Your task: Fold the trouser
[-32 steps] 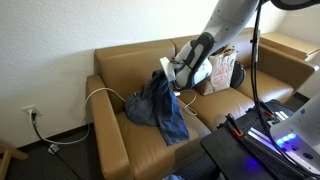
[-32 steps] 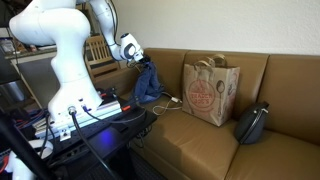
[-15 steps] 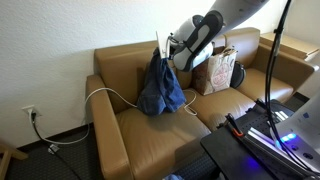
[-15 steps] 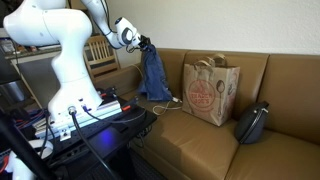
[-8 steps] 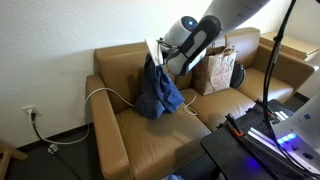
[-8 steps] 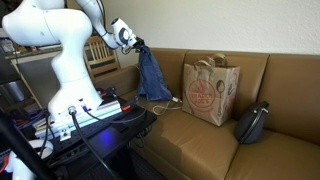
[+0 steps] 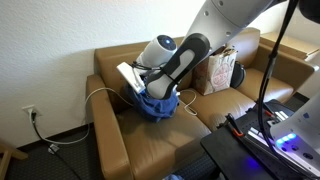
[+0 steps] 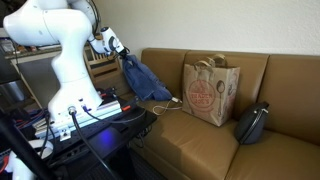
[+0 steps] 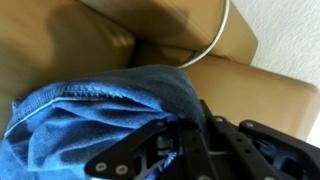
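The brown sofa fills the middle of both exterior views. In an exterior view its armrest bounds the seat on the left, with the backrest along the top. Bare seat cushion lies below the trouser towards the bottom of the frame. To the right, near the backrest, stands a paper bag, well apart from the denim. A white cable runs over the armrest side.

The trouser lies bunched on the left seat cushion. The end effector sits at its upper left edge, jaws closed on the fabric. In an exterior view the trouser stretches from the end effector down and right to the seat. In the wrist view denim fills the lower left, touching the fingers.
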Robot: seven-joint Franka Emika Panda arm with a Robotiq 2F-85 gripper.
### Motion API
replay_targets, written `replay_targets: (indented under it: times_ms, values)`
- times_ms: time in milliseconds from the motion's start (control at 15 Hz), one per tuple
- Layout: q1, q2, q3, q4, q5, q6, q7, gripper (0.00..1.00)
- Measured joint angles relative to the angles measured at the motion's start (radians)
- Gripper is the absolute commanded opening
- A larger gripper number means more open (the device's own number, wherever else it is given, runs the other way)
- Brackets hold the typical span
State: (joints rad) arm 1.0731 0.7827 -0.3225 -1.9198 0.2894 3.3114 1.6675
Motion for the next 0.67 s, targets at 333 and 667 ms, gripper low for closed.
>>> replay_targets:
  times_ms: [333, 667]
  values:
    - [-0.23, -0.073, 0.247, 0.016, 0.015, 0.164, -0.191, 0.03]
    - [-0.058, -0.172, -0.088, -0.024, 0.235, 0.141, -0.212, 0.03]
